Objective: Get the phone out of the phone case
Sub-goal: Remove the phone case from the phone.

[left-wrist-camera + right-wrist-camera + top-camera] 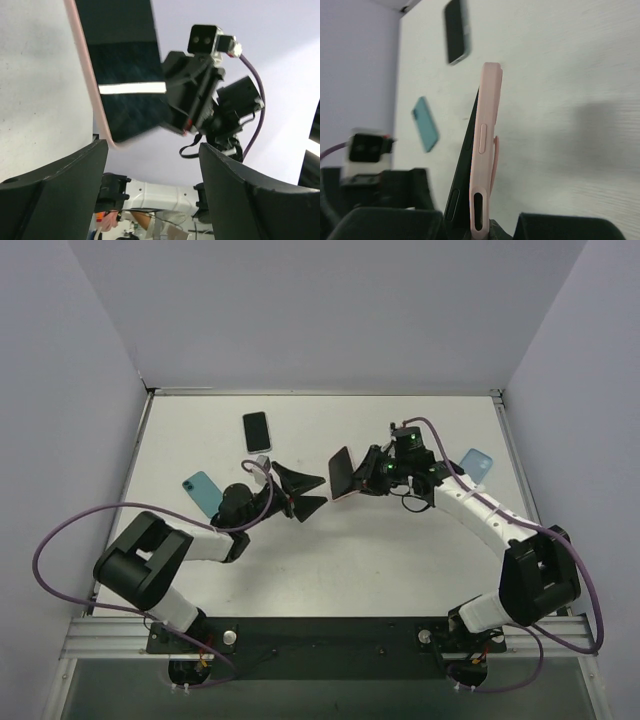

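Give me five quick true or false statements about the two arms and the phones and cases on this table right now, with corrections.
1. The left pincer is open and holds nothing. True.
2. The pink case lies flat on the table. False: the right pincer is shut on it and holds it up on edge.
3. A black phone lies on the table beyond the left arm. True.
4. The teal case sits beside the right arm. False: it lies by the left arm; a light blue case lies by the right.
5. The two pincers face each other near the table's middle. True.
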Available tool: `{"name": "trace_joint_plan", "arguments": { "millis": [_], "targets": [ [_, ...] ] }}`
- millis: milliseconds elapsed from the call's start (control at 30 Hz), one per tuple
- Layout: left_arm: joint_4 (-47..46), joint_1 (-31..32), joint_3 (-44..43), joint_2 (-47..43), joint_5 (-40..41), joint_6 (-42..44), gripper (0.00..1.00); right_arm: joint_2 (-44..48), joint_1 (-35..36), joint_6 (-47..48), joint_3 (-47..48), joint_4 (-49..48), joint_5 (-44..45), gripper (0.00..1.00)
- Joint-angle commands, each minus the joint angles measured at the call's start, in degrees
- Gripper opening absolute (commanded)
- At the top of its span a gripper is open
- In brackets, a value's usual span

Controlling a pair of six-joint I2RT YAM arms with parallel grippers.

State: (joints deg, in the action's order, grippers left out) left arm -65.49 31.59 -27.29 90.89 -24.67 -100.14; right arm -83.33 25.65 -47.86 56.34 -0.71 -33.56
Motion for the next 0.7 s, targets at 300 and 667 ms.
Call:
{"name": "trace_joint_plan", "arguments": {
  "millis": [300,667],
  "targets": [
    [16.1,-2.5,-0.8,-11.0,-1.7,12.7,0.84,-1.3,6.1,24.6,8.6,26.1,46.0,0.0],
    [20.5,-4.7,3.0,-13.3,0.8,14.1,0.83,-15.8,17.4,26.8,11.4,27.3,50.9,0.0]
  ]
}}
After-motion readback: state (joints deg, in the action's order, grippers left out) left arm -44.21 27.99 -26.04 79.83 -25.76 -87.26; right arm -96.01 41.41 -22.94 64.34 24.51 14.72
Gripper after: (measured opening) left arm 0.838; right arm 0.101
